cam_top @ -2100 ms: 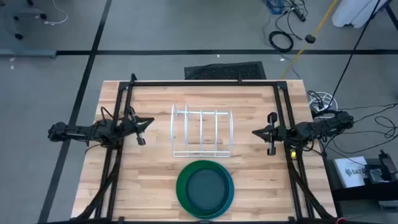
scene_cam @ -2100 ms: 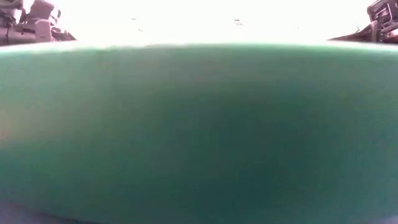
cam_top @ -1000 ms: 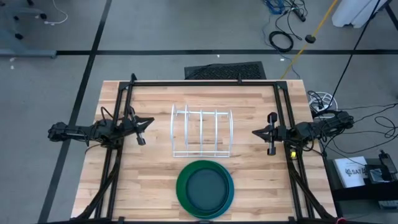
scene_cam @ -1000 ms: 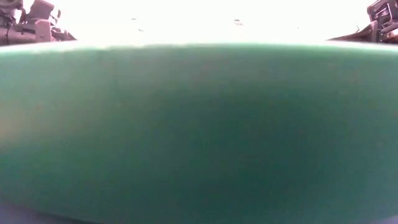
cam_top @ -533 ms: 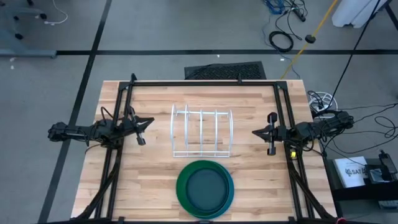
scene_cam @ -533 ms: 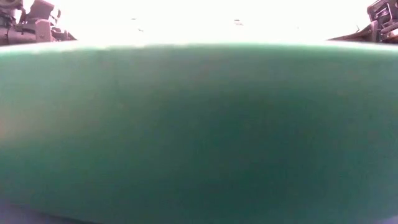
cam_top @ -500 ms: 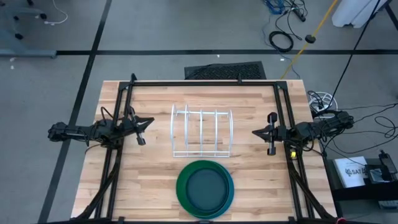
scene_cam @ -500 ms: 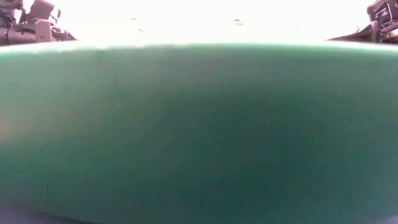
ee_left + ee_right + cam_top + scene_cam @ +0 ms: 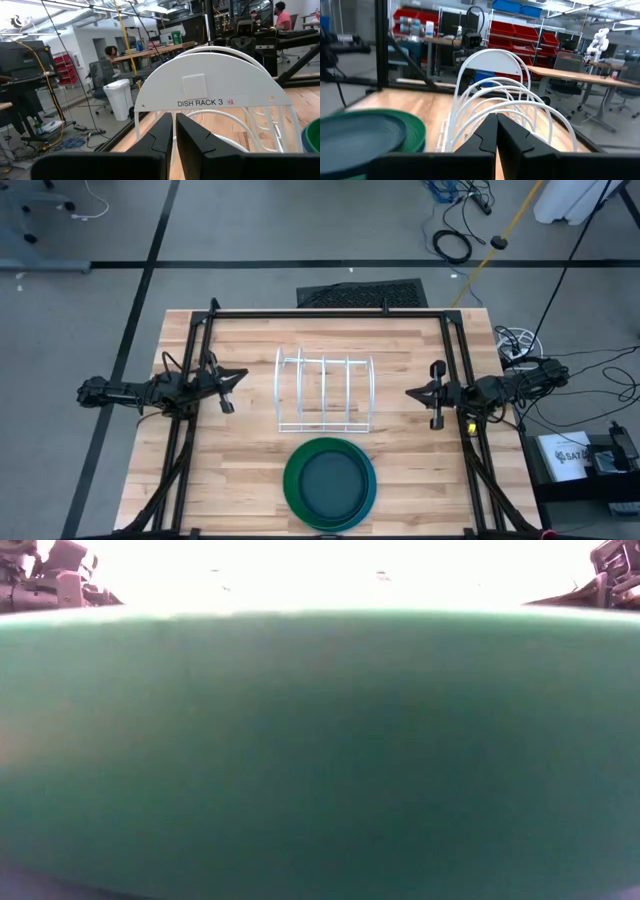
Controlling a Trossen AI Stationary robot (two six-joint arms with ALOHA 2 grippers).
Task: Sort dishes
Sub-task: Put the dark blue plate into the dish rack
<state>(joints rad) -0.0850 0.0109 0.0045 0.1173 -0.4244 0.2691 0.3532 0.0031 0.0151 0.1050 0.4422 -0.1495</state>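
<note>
Although both arms hang idle at mid-table, the left gripper (image 9: pixel 232 376) over the left side and the right gripper (image 9: pixel 420 393) over the right, each points inward at the white wire rack (image 9: pixel 323 390) standing between them, and each has its fingers pressed together with nothing in them, as both wrist views show. The dishes (image 9: pixel 329 483) sit as one nested stack at the near edge of the wooden table (image 9: pixel 250 450), just in front of the rack and apart from it: a green plate (image 9: pixel 291 483) with a dark teal one (image 9: pixel 328 482) lying inside it; how many pieces the stack holds cannot be told from above. That stack stands so close to the low camera that its green wall (image 9: pixel 320 750) fills nearly the whole low view and hides the rack and tabletop. A black frame (image 9: pixel 330 313) runs around the table. The rack's end plate reads "DISH RACK 3" (image 9: pixel 200 103). Beyond the table, people (image 9: pixel 111 51) sit at desks in the room.
</note>
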